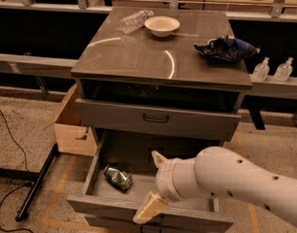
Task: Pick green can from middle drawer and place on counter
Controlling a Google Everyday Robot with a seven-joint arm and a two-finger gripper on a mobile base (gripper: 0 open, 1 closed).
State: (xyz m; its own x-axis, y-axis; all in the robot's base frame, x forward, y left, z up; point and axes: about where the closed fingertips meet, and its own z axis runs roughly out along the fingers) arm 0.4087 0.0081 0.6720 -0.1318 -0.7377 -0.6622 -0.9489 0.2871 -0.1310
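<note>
The green can (pixel 117 177), dented with silver ends, lies on its side in the left part of the open middle drawer (pixel 93 166). My gripper (pixel 153 183) hangs over the drawer's front middle, just right of the can and apart from it. It is open and empty, with one cream finger up (pixel 158 158) and one down over the drawer's front edge (pixel 148 208). My white arm (pixel 236 186) covers the drawer's right part. The counter (pixel 153 57) is the glossy grey-brown cabinet top above.
On the counter lie a clear plastic bottle (pixel 134 19), a white bowl (pixel 162 25) and a dark blue bag (pixel 226 47). A partly open drawer with a dark handle (pixel 156 118) sits above the wider-open one. A cardboard box (pixel 73 125) stands at the left; two small bottles (pixel 272 71) at the right.
</note>
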